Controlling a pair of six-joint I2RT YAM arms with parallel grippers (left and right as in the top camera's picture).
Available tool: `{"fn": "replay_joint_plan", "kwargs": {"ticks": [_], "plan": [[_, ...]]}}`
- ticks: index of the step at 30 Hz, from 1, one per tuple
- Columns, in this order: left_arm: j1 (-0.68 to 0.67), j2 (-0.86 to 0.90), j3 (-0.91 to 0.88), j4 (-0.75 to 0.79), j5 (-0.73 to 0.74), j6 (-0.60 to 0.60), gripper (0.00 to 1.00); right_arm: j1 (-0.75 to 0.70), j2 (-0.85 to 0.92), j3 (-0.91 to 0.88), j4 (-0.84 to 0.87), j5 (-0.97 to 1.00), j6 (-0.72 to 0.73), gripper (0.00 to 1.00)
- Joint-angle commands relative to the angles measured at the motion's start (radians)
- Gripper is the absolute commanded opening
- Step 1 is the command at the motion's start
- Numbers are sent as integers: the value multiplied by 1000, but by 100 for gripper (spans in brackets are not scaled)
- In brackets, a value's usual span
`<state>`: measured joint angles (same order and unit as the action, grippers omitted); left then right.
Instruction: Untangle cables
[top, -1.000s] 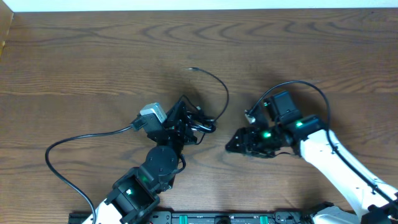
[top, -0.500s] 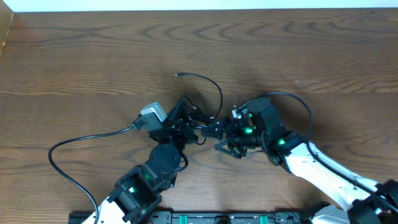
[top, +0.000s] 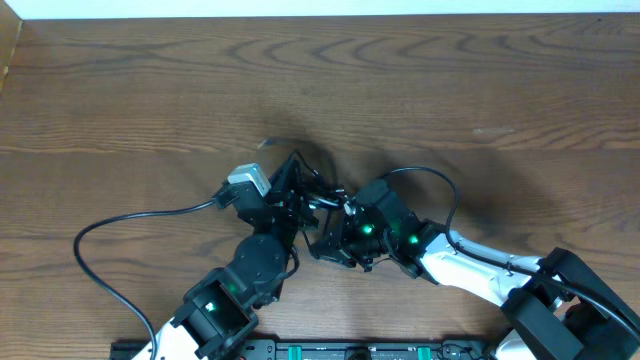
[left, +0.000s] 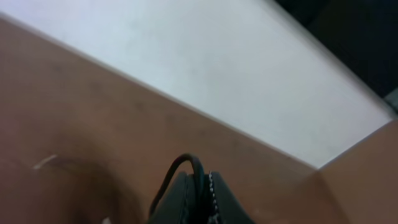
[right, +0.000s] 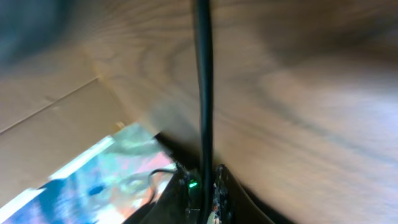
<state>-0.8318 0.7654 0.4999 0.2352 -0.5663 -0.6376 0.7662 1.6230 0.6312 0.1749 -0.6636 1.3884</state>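
Observation:
The cables (top: 318, 192) are thin black cords bunched in the middle of the table between both arms. One free plug end (top: 268, 143) lies blurred at the far left of the bunch. My left gripper (top: 298, 196) is shut on a black cable; in the left wrist view the cord (left: 188, 163) arches out from between the closed fingers (left: 177, 193) of my left gripper (left: 200, 186). My right gripper (top: 326, 240) sits just right of it, shut on a black cable (right: 203, 74) that runs straight up from my right gripper (right: 204, 186).
A thicker black wire (top: 130, 218) loops from the left arm's camera across the table's left side. Another arm wire (top: 432, 175) arcs over the right arm. The wooden table (top: 480, 90) ends at a white wall at the back.
My right gripper swung left from the table's right side to the cable bunch and went from open to shut on a cable. The cable's free end shifted left. The left gripper stayed shut.

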Motion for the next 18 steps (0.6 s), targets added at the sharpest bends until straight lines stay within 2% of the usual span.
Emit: {"fn": "replay_joint_plan", "kwargs": {"ticks": [1,5,10,15,18], "plan": [[6,-39,11,66,-34,151,8,5,6,-5,-50,92,-114,8],[6,-67,11,126,-105,238,8,-11,6,-5,-151,127,-186,8],[6,-107,11,130,-259,262,8,-81,4,-5,-289,173,-289,6],[6,-133,11,130,-311,332,8,-217,4,-5,-403,222,-388,2],[6,-136,11,131,-310,334,8,-321,4,-5,-462,248,-454,2]]}}
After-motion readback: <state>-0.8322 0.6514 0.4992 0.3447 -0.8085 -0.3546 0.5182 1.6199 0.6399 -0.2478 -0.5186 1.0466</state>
